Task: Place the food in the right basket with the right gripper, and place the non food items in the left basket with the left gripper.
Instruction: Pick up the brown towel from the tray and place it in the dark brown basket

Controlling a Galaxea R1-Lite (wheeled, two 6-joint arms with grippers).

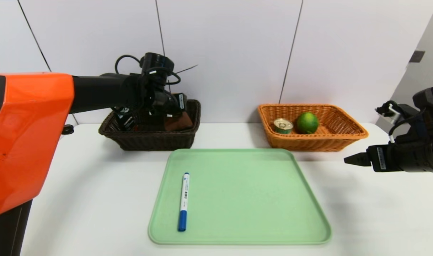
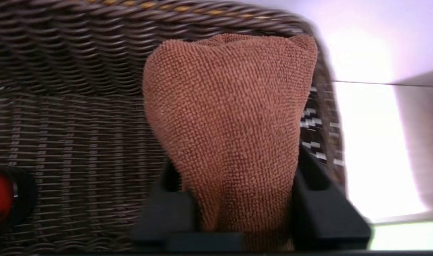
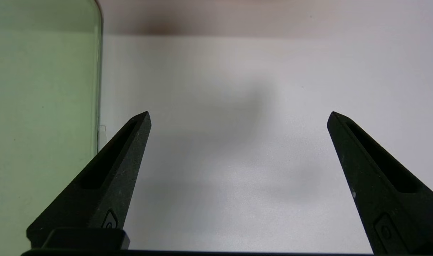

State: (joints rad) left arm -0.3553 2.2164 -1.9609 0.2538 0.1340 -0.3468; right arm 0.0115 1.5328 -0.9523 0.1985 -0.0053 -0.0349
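My left gripper is down inside the dark brown left basket, opening around the rolled brown towel. The towel is still between the fingers and leans against the basket wall. A dark tube with white lettering stands in the same basket, partly hidden by the arm. The white marker with a blue cap lies on the green tray. The lime and the small tin can sit in the orange right basket. My right gripper hovers open and holds nothing, over the table to the right of the tray.
The tray edge runs beside the right gripper's fingers. White wall panels stand close behind both baskets. Bare white table lies between the baskets and in front of the tray.
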